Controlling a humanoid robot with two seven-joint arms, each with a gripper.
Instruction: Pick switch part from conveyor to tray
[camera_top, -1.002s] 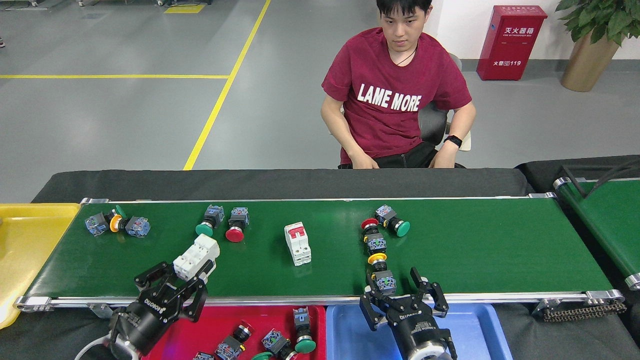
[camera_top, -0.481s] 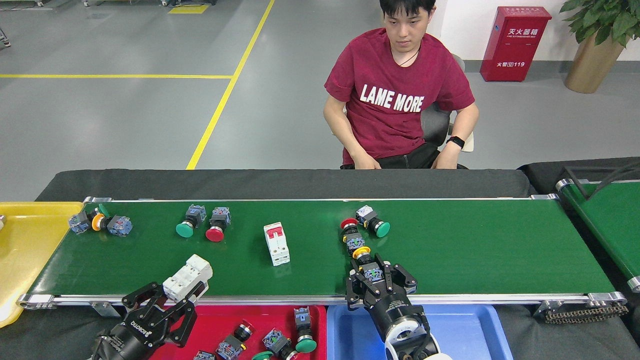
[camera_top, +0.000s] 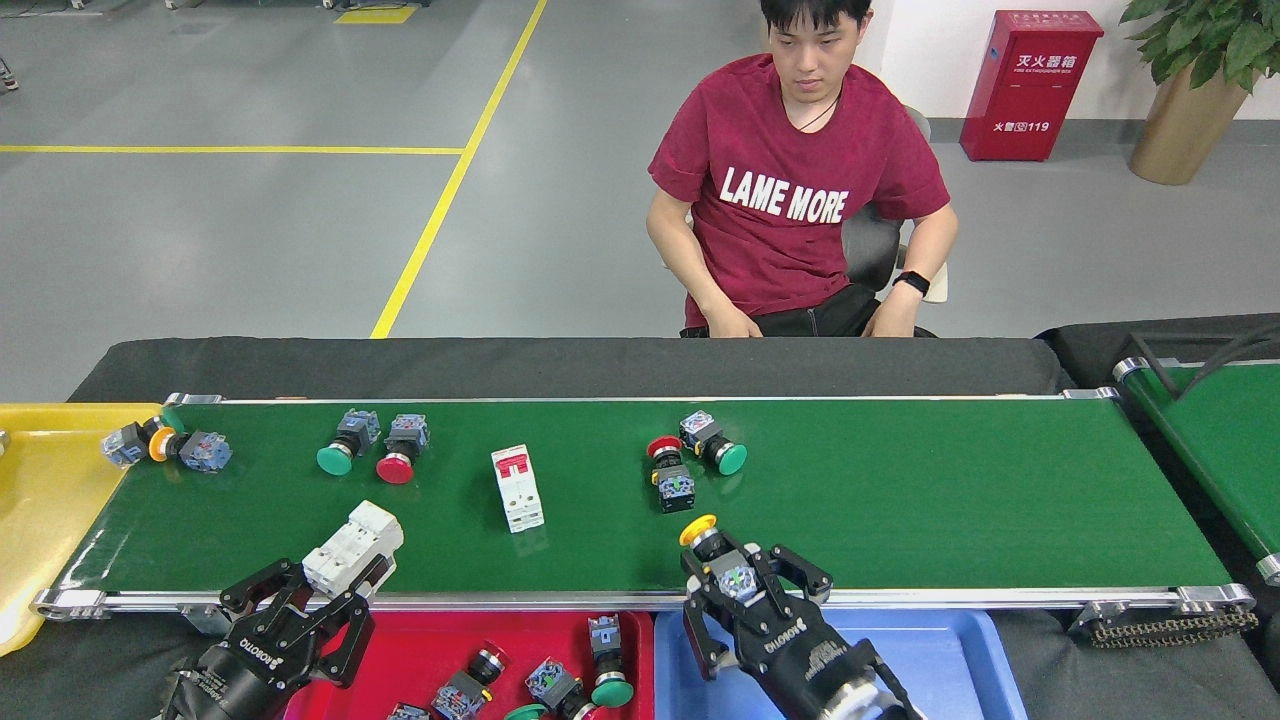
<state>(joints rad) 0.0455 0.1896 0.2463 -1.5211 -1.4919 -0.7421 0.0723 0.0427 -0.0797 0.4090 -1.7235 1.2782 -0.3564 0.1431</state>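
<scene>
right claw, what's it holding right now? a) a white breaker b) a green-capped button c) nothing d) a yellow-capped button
d: the right claw is closed around a yellow-capped button at the near edge of the conveyor, while the white breaker is in the left claw.

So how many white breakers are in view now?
2. One white breaker lies mid-belt on the conveyor; the other breaker sits in the left gripper at the near rail. None seen hidden.
</scene>
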